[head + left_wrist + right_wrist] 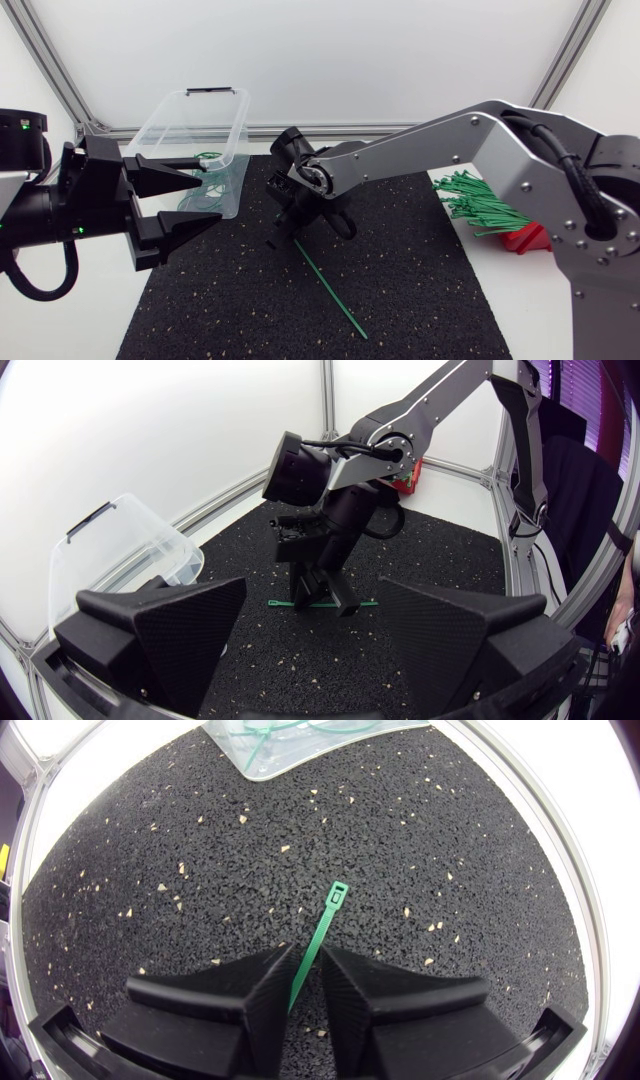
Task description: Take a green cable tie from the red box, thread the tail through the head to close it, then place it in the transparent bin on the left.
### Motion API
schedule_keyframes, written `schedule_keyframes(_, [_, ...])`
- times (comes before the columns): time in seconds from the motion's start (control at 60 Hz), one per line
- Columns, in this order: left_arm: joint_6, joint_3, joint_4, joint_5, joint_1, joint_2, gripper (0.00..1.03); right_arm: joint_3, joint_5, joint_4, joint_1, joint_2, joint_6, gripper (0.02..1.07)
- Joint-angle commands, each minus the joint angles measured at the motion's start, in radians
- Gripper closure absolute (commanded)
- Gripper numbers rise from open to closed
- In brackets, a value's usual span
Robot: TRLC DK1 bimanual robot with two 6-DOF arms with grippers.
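A green cable tie [335, 297] lies straight on the black mat [420, 290]. My right gripper [287, 232] points down at its far end, nearly shut around the strap. In the right wrist view the tie [322, 928] runs out from between the two fingers [250, 995], its square head [338, 892] ahead of them on the mat. My left gripper [208, 198] hovers open and empty at the mat's left edge, beside the transparent bin [190, 110], which holds several green ties [205, 160]. The red box [525, 238] at the right carries a bundle of green ties [480, 200].
The left wrist view looks between its own wide fingers [160, 630] at the right gripper [322, 592] and the tie [365, 603] on the mat. The bin's wall [290, 750] lies ahead of the right gripper. White table surface surrounds the mat.
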Motion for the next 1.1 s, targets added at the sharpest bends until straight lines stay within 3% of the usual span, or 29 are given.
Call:
schedule_keyframes(0.0, [0.017, -0.026, -0.009, 0.015, 0.012, -0.012, 0.12, -0.012, 0.052, -0.034, -0.009, 0.085, 0.024, 0.87])
schedule_keyframes(0.067, [0.017, -0.029, -0.009, 0.019, 0.014, -0.014, 0.12, -0.015, 0.059, -0.035, -0.013, 0.101, 0.024, 0.87])
schedule_keyframes(0.133, [0.018, -0.032, -0.009, 0.022, 0.017, -0.015, 0.12, -0.015, 0.062, -0.035, -0.019, 0.107, 0.022, 0.96])
schedule_keyframes(0.25, [0.018, -0.034, -0.009, 0.026, 0.023, -0.015, 0.12, -0.021, 0.059, -0.037, -0.024, 0.093, 0.017, 1.01])
schedule_keyframes(0.65, [-0.043, -0.025, -0.014, 0.049, 0.021, -0.023, 0.12, -0.202, -0.07, 0.032, -0.052, -0.194, 0.001, 1.01])
schedule_keyframes(1.083, [-0.229, 0.008, -0.005, 0.064, -0.069, -0.072, 0.11, -0.398, -0.245, 0.101, -0.107, -0.547, 0.036, 1.01])
